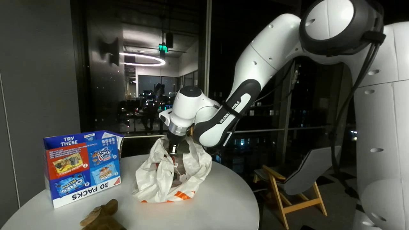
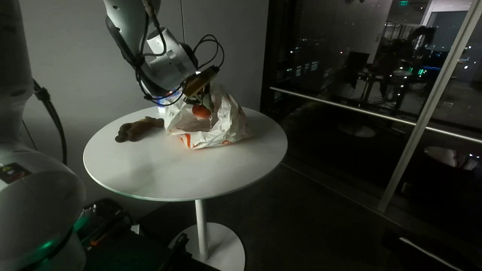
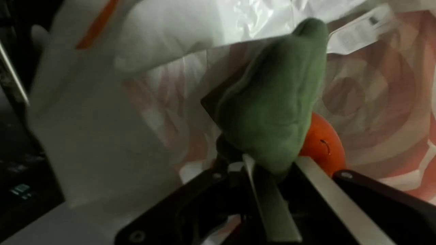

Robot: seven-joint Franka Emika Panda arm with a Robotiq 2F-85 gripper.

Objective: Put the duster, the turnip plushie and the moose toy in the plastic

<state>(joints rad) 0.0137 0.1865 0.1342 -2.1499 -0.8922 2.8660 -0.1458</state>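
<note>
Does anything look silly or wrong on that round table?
Yes, the blue snack box looks like it's standing upside down. In an exterior view, the "30 PACKS" lettering along its lower edge is the wrong way up, though "TRY THESE" reads properly.

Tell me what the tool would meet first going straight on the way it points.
The tool holds the turnip plushie; beyond that, likely the inside of the plastic bag, or what may be the duster; depth is unclear.

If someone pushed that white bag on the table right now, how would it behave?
The bag would probably crumple rather than hold its shape, since its thin-looking sides are heavily creased. It might also fold inward at the top, where it looks slack and uneven.
</note>
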